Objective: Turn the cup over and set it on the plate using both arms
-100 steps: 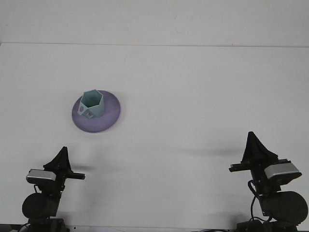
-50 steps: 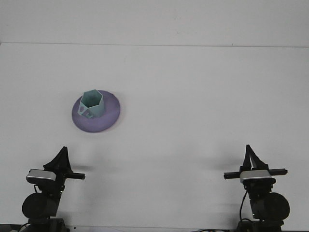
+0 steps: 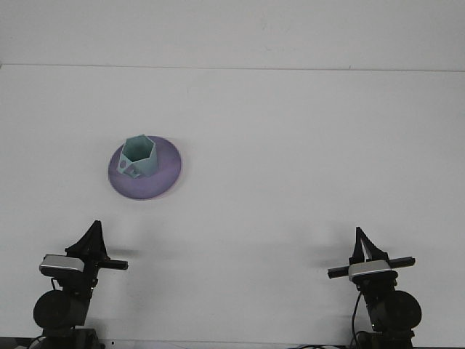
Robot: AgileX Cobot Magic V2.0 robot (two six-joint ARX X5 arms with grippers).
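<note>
A pale green hexagonal cup (image 3: pixel 139 155) stands upright, mouth up, on the purple plate (image 3: pixel 166 174) at the left middle of the white table. Nothing holds the cup. My left gripper (image 3: pixel 94 231) is near the bottom left corner, well in front of the plate. My right gripper (image 3: pixel 360 240) is at the bottom right, far from the cup. Both point away from me, and each shows as a dark pointed shape with a crossbar and a silver-grey block.
The white table (image 3: pixel 290 145) stretches to a far edge near the top of the view, where a white wall begins. Both arm bases sit at the near edge.
My right arm has come down and shifted left, turning its wrist. The left arm, cup and plate have not moved.
</note>
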